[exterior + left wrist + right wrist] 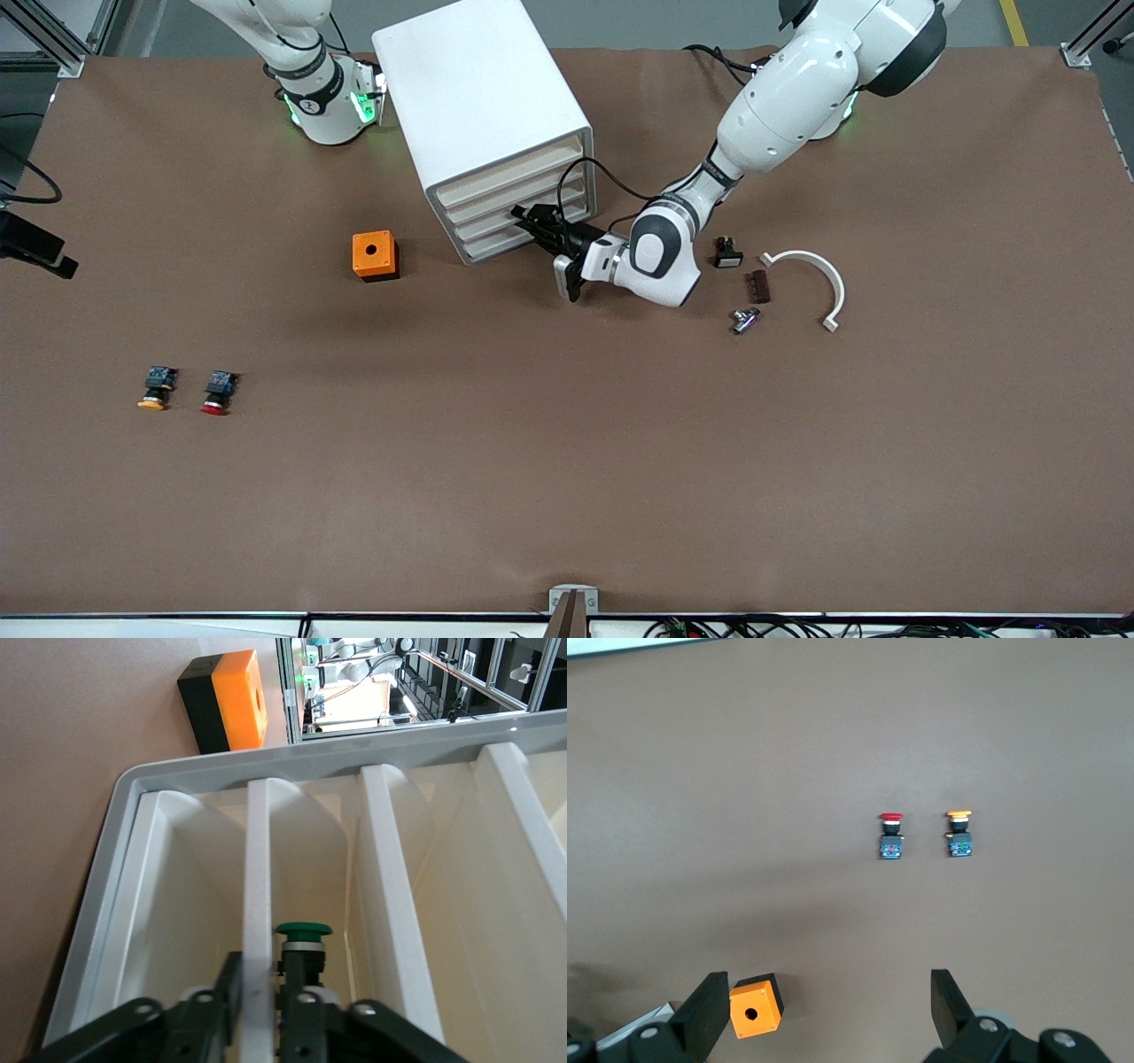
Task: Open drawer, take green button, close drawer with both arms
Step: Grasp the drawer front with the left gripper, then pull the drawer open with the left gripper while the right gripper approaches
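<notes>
The white cabinet [478, 97] stands near the robots, its four beige-fronted drawers all pushed in. My left gripper [530, 215] is at the front of one of the lower drawers [496, 227]. In the left wrist view it [263, 979] is closing on that drawer's white front rib [257, 868], one finger on each side. The green-capped button [303, 930] stands in the beige recess right beside one finger [301, 1001]. My right gripper [828, 979] hangs open and empty high over the table near the orange box [755, 1010]; it is at the left edge of the front view.
The orange box [375, 255] sits beside the cabinet. A yellow-capped button [155, 390] and a red-capped button [215, 392] lie toward the right arm's end. A white curved piece [819, 275], a brown part [757, 286] and a metal part [744, 319] lie beside the left wrist.
</notes>
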Tool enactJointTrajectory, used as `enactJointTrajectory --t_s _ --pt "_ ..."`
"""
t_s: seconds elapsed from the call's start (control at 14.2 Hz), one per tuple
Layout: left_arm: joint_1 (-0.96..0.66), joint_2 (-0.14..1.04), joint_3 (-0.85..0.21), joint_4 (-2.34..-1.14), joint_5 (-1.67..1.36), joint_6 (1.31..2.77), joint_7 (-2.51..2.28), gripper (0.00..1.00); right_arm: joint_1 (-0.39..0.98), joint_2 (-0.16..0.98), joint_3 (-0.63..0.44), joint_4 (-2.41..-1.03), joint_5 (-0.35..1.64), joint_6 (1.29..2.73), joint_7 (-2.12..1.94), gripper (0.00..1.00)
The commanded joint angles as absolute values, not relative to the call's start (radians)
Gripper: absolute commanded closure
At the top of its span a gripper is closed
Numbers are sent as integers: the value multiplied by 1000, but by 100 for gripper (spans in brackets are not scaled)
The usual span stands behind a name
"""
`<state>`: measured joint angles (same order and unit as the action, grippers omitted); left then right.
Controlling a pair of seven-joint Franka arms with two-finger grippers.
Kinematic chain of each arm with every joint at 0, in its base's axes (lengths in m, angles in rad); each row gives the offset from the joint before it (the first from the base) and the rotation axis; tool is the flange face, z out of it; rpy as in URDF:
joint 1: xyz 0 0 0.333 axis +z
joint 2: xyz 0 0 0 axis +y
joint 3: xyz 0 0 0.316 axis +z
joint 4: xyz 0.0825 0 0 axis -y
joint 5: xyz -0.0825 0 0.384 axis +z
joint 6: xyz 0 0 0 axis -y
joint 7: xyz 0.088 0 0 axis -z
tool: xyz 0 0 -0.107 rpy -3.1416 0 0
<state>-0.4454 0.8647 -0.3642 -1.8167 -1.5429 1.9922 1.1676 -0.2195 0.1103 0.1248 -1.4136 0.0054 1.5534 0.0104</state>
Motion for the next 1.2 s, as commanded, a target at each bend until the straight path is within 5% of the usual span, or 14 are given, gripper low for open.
enactJointTrajectory --t_s 0.0,1.12 --pt "-454 888 -367 -1807 -1577 1999 1206 99 -178 115 127 -1417 -5 1537 28 0" --pt "-427 897 -207 -1663 -1563 1997 1078 100 285 112 129 -1443 3 1454 988 0"
